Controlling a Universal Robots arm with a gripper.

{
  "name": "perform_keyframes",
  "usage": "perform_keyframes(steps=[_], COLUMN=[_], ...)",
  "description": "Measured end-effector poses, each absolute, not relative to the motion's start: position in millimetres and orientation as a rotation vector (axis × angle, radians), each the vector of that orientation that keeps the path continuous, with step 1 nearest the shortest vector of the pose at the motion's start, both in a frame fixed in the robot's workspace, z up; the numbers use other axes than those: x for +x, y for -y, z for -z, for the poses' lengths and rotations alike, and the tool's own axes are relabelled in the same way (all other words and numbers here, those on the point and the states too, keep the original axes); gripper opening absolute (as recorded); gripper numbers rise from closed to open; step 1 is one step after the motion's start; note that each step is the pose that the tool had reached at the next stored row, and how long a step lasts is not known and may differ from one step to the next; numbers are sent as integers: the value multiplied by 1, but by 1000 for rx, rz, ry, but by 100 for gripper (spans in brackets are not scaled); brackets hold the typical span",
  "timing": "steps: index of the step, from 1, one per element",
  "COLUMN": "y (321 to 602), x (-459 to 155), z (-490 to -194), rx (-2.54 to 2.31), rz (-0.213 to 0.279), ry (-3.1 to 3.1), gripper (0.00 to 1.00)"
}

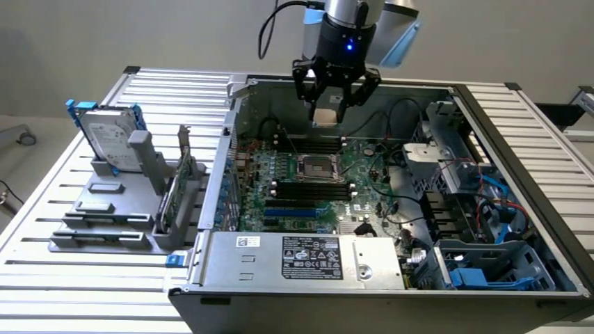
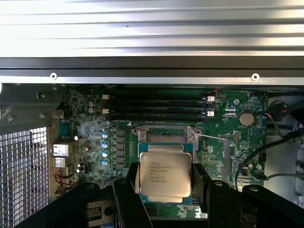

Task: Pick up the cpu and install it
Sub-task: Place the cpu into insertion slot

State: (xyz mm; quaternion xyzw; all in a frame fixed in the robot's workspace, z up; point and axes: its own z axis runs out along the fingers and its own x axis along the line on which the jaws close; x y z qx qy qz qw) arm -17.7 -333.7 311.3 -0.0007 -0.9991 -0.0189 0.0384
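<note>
Above the open computer case (image 1: 371,313), pincer (image 1: 332,104) tight around the cpu (image 2: 165,177).

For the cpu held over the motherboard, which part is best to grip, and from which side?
Grip the cpu by two opposite thin edges, coming from above, as the gripper does now. It is a flat square lying level, so its edges give parallel faces for the fingers, and its underside likely stays free for the socket.
</note>
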Motion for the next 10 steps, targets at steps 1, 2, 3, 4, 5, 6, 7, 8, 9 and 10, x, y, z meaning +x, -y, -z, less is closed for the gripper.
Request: perform_keyframes(steps=[1, 2, 3, 4, 5, 6, 7, 8, 9, 10], y=[334, 334, 334, 334, 334, 334, 334, 334, 334, 334], x=[-18, -18, -18, -18, -18, -19, -20, -20, -20, -20], z=[-311, -311, -311, -311, -311, -311, -311, -310, -309, -308], rx=[-2, -2, -2, -2, -2, -2, -10, -29, -54, -83], rz=[58, 58, 58, 58, 58, 58, 60, 61, 62, 63], ry=[3064, 3064, 3064, 3064, 3064, 3064, 3065, 3065, 3065, 3065], gripper=[54, 54, 54, 54, 54, 54, 54, 54, 54, 54])
